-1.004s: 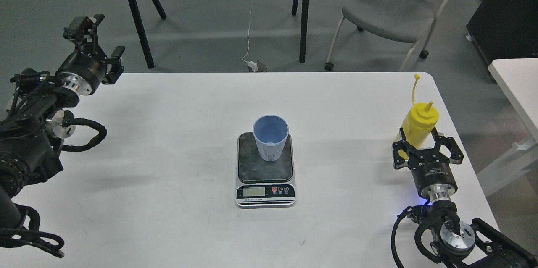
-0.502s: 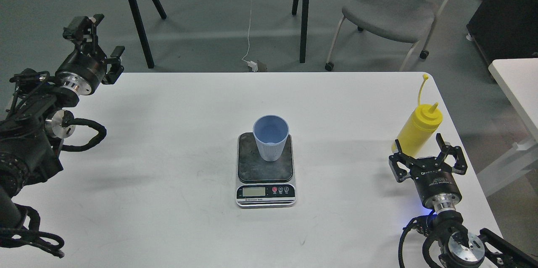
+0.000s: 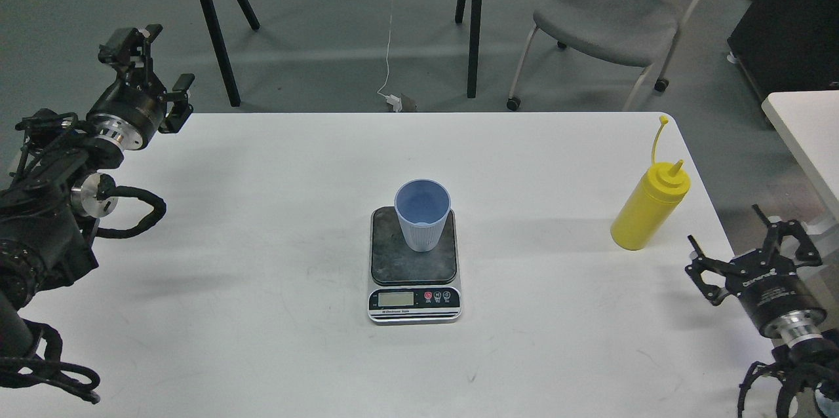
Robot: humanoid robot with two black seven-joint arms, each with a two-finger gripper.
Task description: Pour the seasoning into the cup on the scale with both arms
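The light blue ribbed cup (image 3: 423, 213) stands upright on the dark plate of the small scale (image 3: 414, 274) in the middle of the white table (image 3: 262, 313). The yellow squeeze bottle (image 3: 649, 208) stands upright near the table's right edge, its cap strap pointing up. My right gripper (image 3: 754, 244) is open and empty, to the right of and nearer than the bottle, apart from it. My left gripper (image 3: 154, 57) is open and empty, raised at the table's far left corner.
A grey chair (image 3: 609, 18) and black table legs (image 3: 216, 31) stand on the floor beyond the table. A second white table edge (image 3: 803, 123) lies at the right. A white cable (image 3: 390, 57) runs along the floor.
My right gripper moved away from the yellow bottle and drew back toward the right and near edge. The bottle settled upright on the table. The left arm barely moved.
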